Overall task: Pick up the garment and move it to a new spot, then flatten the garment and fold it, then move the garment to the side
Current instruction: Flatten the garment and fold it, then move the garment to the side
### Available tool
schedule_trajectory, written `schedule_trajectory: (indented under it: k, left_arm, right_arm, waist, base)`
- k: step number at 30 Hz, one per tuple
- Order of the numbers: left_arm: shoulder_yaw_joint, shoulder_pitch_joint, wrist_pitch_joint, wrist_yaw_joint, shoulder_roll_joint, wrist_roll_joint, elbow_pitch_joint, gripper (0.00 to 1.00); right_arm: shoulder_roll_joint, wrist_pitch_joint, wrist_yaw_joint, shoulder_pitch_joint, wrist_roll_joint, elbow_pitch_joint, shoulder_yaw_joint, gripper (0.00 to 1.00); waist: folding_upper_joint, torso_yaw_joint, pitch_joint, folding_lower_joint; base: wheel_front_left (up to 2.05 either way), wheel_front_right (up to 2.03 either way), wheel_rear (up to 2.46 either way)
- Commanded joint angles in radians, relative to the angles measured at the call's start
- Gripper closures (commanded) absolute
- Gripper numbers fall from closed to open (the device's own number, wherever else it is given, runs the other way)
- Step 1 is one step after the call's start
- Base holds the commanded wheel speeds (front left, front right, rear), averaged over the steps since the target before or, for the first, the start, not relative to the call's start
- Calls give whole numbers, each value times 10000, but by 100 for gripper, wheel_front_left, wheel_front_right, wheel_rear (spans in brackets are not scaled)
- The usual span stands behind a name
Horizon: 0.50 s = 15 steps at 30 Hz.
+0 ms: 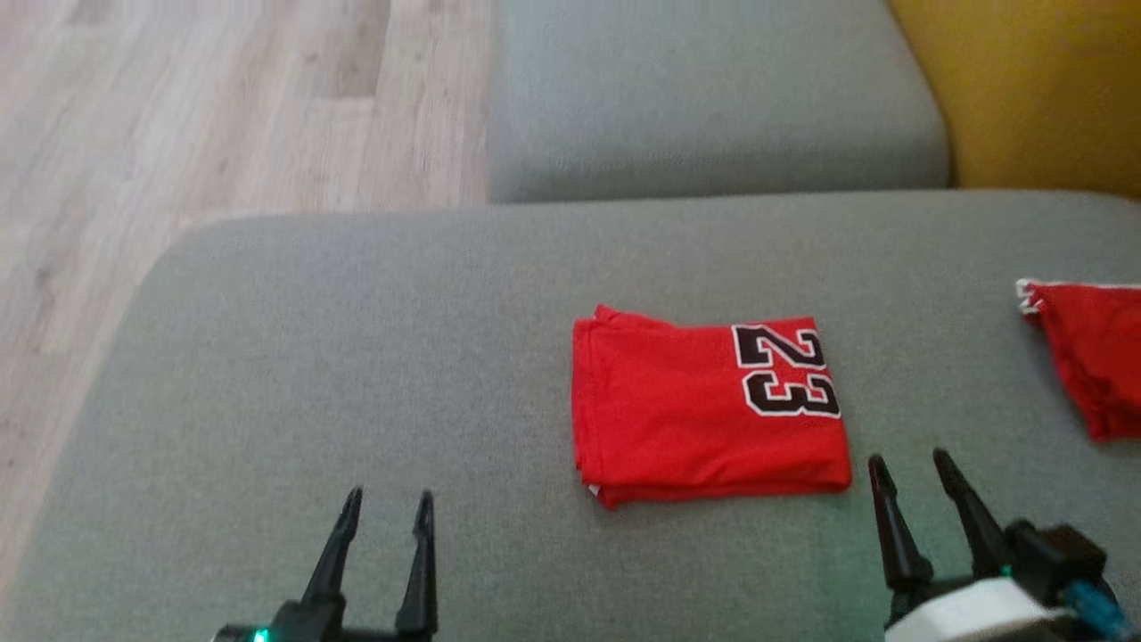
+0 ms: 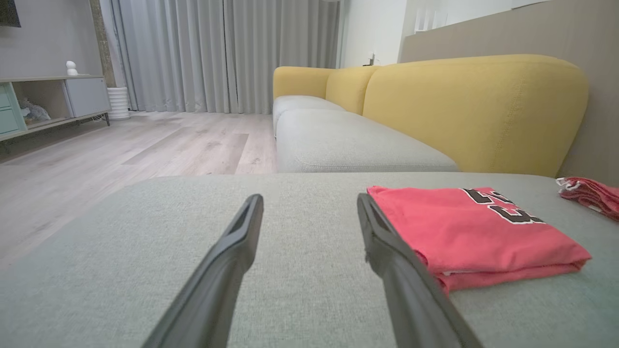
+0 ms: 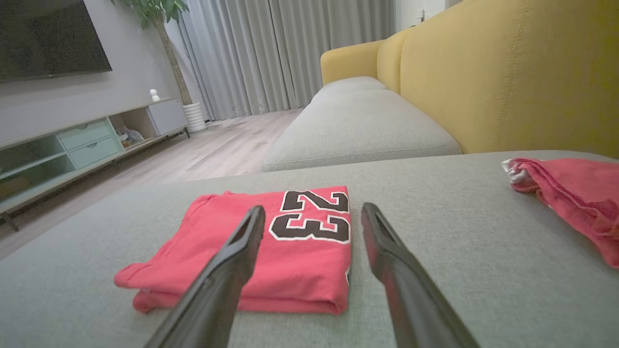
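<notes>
Folded red garment (image 1: 709,406) lies flat on the grey sofa cushion (image 1: 357,357), seemingly a little longer left–right. Both spread and empty: right tool (image 1: 911,464) just off its near right corner, left tool (image 1: 389,499) well apart to its left. Judgement: the right arm is nearer for the sideways move.

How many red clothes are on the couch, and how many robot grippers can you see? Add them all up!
Red clothes: 2, the folded shirt and the other red cloth
Grippers: 2, the left gripper and the right gripper, both open
Total: 4
</notes>
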Motion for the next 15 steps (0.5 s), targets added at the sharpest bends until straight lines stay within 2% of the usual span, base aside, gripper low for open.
schedule_trajectory:
  k: [1,9,15]
  left_arm:
    - [542,-210,-53,-60,-113,72,-281,0]
    - [986,74,-53,-290,-216,431,-263,0]
    - [1105,161,-53,-357,-262,561,-290,0]
  right_arm:
    - [9,-108,67,-192,-160,-277,149,0]
    - [449,-109,67,261,-499,-191,-359,0]
    - [570,-110,67,404,-611,-145,-376,0]
  waist:
    - [0,-59,-204,3]
    - [0,3,-436,3]
    - [0,1,-536,3]
  base:
    - [0,0,0]
    - [0,0,0]
    - [0,0,0]
